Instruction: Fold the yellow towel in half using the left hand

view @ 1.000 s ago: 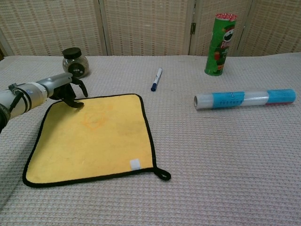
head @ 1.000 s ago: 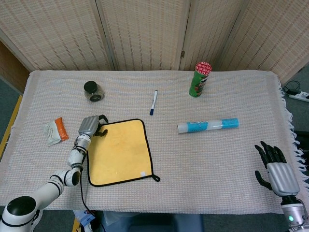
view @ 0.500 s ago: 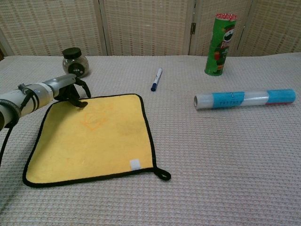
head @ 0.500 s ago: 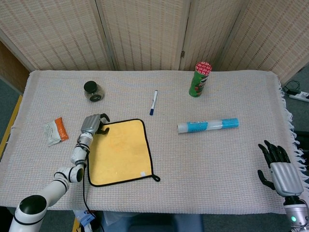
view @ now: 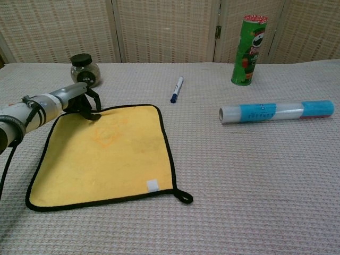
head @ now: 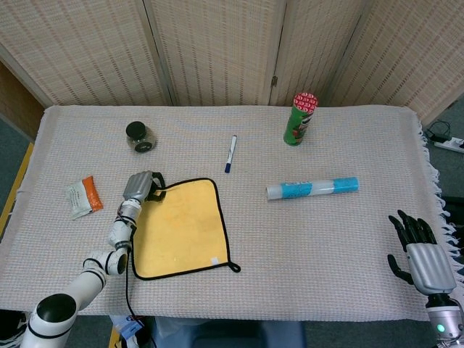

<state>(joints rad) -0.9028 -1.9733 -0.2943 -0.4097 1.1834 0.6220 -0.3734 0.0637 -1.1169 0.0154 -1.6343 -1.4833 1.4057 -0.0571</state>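
Note:
The yellow towel [head: 181, 228] with black trim lies flat on the table, also seen in the chest view [view: 106, 154]. My left hand [head: 138, 187] is at its far left corner, fingers curled down and pinching the corner's edge; the chest view shows the left hand [view: 74, 98] low over the cloth with dark fingertips on the trim. The corner itself is hidden under the fingers. My right hand [head: 419, 254] hangs at the table's near right edge, fingers spread, holding nothing.
A dark-lidded jar [head: 139, 137] stands just beyond the left hand. A blue pen [head: 230, 154], a green chip can [head: 299, 119] and a blue-and-clear roll [head: 312, 188] lie further right. An orange-and-white packet [head: 84, 196] lies left of the hand.
My left hand has edged further onto the towel's far left corner and its fingers have curled in on the trim. The right hand has stayed almost still.

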